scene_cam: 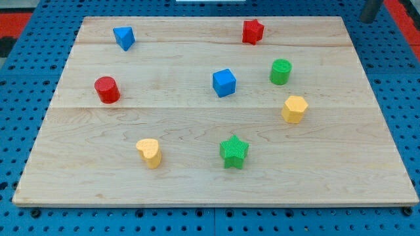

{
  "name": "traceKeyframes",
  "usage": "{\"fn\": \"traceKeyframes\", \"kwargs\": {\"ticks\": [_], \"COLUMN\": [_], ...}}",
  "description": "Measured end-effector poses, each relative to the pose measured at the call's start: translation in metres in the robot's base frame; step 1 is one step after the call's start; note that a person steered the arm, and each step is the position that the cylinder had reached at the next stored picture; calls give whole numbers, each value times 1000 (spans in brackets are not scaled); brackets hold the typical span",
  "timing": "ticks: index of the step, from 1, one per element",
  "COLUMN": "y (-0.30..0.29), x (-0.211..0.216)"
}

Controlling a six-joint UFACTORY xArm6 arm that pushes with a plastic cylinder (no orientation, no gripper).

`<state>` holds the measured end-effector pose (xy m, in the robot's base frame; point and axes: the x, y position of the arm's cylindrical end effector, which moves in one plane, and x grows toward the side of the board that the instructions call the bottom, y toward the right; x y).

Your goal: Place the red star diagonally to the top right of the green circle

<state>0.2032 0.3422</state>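
Note:
The red star lies near the view's top, right of centre. The green circle stands below it and a little to its right. The star is up and to the left of the circle, about a block's width away. My tip shows at the view's top right corner, off the wooden board's edge, far to the right of both blocks and touching none.
On the wooden board also lie a blue cube, a yellow hexagon, a green star, a yellow heart, a red cylinder and a blue triangular block. Blue pegboard surrounds the board.

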Motion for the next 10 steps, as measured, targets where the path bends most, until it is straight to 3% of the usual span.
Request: {"fn": "traceKeyframes", "kwargs": {"ticks": [2,3,5,7,9,10], "y": [-3,-23,-157,-320,-308,-248], "x": [19,60,96,86,22,25]}}
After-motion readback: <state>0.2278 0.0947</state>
